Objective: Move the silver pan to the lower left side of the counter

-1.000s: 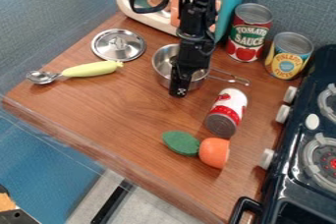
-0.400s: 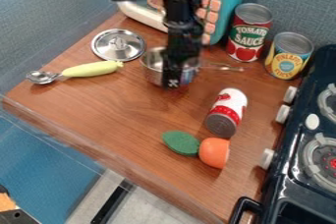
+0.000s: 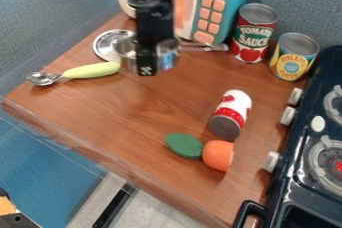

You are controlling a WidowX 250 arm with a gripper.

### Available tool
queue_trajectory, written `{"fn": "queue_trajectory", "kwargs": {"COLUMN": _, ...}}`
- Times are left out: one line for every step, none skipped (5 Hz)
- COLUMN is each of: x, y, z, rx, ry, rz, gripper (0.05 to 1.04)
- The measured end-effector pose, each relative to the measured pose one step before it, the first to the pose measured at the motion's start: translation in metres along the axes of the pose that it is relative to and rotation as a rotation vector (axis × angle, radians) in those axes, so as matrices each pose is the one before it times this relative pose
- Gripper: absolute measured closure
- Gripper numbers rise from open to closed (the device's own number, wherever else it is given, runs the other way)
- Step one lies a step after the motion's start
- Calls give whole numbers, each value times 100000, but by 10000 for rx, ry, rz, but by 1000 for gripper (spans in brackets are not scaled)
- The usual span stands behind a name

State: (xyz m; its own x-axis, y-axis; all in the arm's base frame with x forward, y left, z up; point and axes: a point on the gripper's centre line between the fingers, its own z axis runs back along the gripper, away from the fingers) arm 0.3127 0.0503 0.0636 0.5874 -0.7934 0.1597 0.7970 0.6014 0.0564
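Steering the round silver pan (image 3: 169, 53) lower left
Clear the yellow-handled metal scoop (image 3: 92, 70) and flat silver lid (image 3: 104, 46); keep the pan, beside them at the black gripper (image 3: 147, 71), level. Jaw opening and hold: can't tell.

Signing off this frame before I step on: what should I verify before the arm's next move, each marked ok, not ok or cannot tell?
- Gripper at the silver pan: ok.
- Pan lifted off the counter: cannot tell.
- Pan visibly separate from the lid: not ok, it partly covers the lid in this view.
- Pan away from the green-handled scoop: not ok, the handle's end is beside it.
- Pan at the counter's lower left: not ok, it is farther back.
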Motion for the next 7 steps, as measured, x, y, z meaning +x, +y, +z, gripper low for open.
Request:
{"fn": "queue_trajectory", "kwargs": {"x": -2118, "y": -1799, "z": -352, "rx": -571, "ry": -16, "rz": -161, "gripper": 1010}}
{"fn": "queue_trajectory", "kwargs": {"x": -2060, "y": -2342, "z": -765, "rx": -115, "ry": 239, "rz": -197, "gripper": 1010}}
{"fn": "queue_trajectory", "kwargs": {"x": -743, "y": -2255, "z": -580, "rx": -189, "ry": 32, "rz": -206, "gripper": 1010}}
{"fn": "queue_trajectory", "kwargs": {"x": -1221, "y": -1576, "z": -1202, "rx": -250, "ry": 517, "rz": -11, "gripper": 1010}}
{"fn": "queue_trajectory", "kwargs": {"x": -639, "y": 188, "z": -814, "rx": 43, "ry": 420, "rz": 98, "gripper": 1010}}
{"fn": "queue_trajectory", "kwargs": {"x": -178, "y": 939, "z": -1590, "rx": -128, "ry": 298, "rz": 114, "gripper": 1010}}
{"fn": "queue_trajectory", "kwargs": {"x": 207, "y": 982, "z": -285, "rx": 23, "ry": 24, "rz": 180, "gripper": 1011}}
